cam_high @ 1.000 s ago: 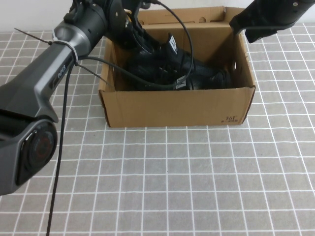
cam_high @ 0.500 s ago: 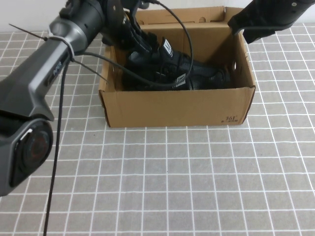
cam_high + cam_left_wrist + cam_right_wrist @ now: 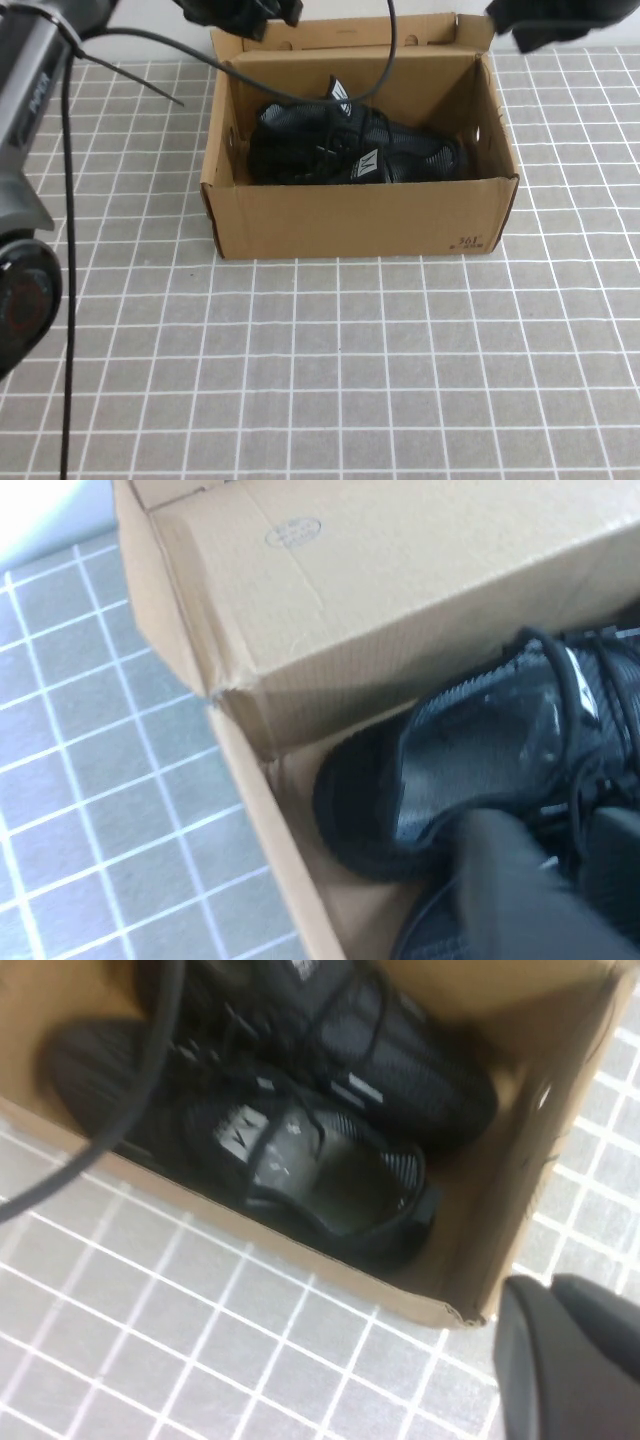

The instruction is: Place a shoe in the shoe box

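Even, bright overhead light in the high view; the table (image 3: 400, 380) shows no glare. The box (image 3: 360, 215) interior lies in soft shadow, the shoes (image 3: 350, 150) dark but their white tags, laces and mesh visible. Both wrist views are blurred, nearest parts out of focus.

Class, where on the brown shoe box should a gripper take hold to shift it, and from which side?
Grip the thin upright side wall of the shoe box from above, one jaw inside and one outside: the top is open and its rim is exposed.
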Available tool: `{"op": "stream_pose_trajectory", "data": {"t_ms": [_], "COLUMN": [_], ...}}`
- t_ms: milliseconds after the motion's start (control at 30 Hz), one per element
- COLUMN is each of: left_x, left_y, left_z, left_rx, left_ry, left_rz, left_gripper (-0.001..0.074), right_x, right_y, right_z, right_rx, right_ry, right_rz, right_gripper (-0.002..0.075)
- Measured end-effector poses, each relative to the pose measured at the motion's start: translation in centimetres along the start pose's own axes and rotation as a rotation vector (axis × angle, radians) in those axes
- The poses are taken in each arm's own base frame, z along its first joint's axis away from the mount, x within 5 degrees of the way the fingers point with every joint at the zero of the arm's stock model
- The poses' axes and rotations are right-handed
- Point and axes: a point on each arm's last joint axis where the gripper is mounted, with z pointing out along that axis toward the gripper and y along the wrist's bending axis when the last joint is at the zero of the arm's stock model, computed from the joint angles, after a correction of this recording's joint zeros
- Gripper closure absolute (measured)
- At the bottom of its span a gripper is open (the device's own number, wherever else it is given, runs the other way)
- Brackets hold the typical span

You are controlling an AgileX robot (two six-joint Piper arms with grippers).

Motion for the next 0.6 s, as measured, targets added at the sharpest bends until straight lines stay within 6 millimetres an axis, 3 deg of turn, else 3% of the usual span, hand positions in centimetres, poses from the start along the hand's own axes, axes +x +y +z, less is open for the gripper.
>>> {"op": "stream_pose_trajectory", "data": {"t_ms": [100, 267, 367, 600], "left_x": [-0.3, -0.6, -1.1, -0.7], "left_y": [0.2, 0.4, 0.6, 0.8], "left_z": [-1.3, -4.6, -8.9, -21.2], "left_rx": [-0.009, -0.022, -0.032, -0.055], "left_ry": [-0.007, -0.044, -0.115, -0.338], "left_rz": [0.018, 0.028, 0.027, 0.018], "left_gripper": [0.0689, 0.0727, 0.0732, 0.0734], "right_x": [0.3, 2.6, 4.8, 10.7], "right_y": [0.3, 0.7, 0.9, 1.3], "right_z": [-2.5, -6.0, -8.1, -12.4], "right_rx": [-0.020, -0.042, -0.045, -0.065], "right_ry": [-0.048, -0.075, -0.080, -0.107], "right_rz": [0.004, 0.021, 0.040, 0.063], "right_gripper": [0.0739, 0.0740, 0.0741, 0.0742]}}
